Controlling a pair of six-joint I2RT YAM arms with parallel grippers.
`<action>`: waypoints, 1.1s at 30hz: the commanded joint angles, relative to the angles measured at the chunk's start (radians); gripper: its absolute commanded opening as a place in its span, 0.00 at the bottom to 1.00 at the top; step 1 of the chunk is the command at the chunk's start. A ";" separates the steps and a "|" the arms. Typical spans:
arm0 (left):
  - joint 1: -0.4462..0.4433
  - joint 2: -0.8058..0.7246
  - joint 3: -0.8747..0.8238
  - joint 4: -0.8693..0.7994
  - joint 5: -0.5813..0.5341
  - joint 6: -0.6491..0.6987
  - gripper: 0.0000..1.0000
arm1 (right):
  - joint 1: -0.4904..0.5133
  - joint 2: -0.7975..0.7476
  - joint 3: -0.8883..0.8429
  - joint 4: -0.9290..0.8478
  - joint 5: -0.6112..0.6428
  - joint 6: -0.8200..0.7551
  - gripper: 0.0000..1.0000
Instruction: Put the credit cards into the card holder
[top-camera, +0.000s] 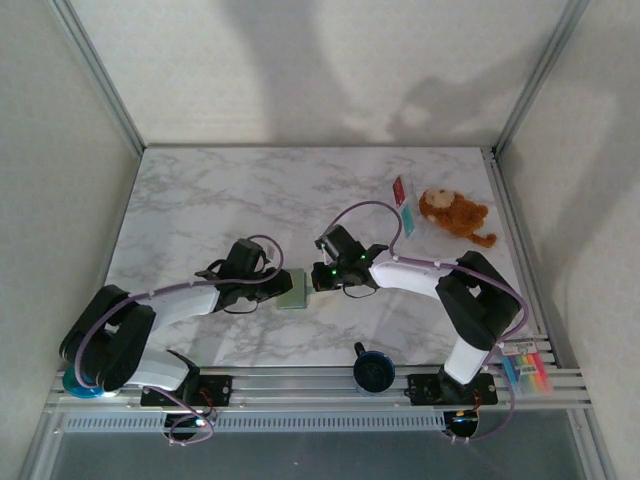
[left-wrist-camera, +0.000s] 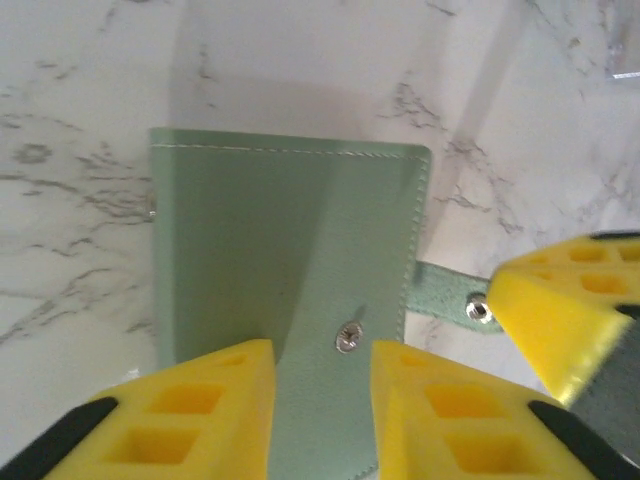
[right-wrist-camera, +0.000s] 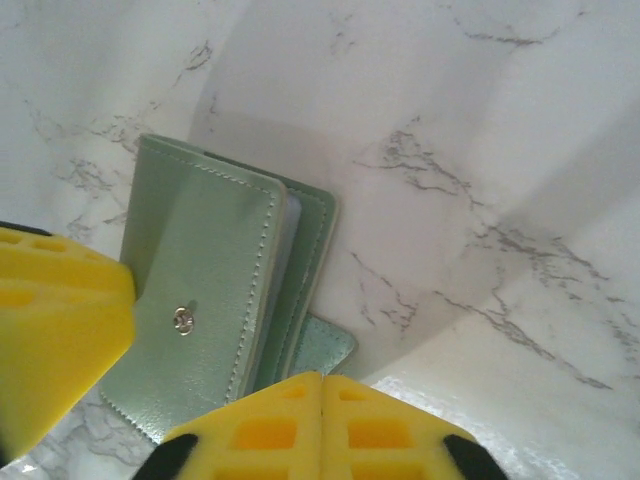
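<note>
Two cards lie at the far right of the desk, just beside the toy and well apart from the holder, which sits near the middle, so none is in yet. I judge the step in hand to be opening the holder: its strap is unsnapped and sticks out to one side, and in the right wrist view the cover stands slightly off the rest, not laid flat. My left gripper is a little spread, its fingers over the holder's near edge with the stud between them; whether they press on it I cannot tell. My right gripper has its fingers pressed together, tips right at the strap's end; whether a bit of strap is pinched there I cannot tell. Next, I reckon, the left must pin the holder to the desk while the right flips the cover fully open. Only then is it worth reaching across for a card, and those thin cards, flat on the desk, will likely need a careful pick at the edge
</note>
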 joint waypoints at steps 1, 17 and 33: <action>0.012 0.027 -0.029 0.046 -0.044 -0.025 0.23 | -0.003 -0.007 0.015 -0.006 -0.046 0.023 0.00; 0.009 0.013 -0.088 0.098 0.010 -0.061 0.08 | 0.043 0.121 0.131 0.039 -0.107 0.115 0.00; 0.010 0.020 -0.107 0.111 0.008 -0.067 0.05 | 0.091 0.190 0.239 -0.145 0.092 0.033 0.00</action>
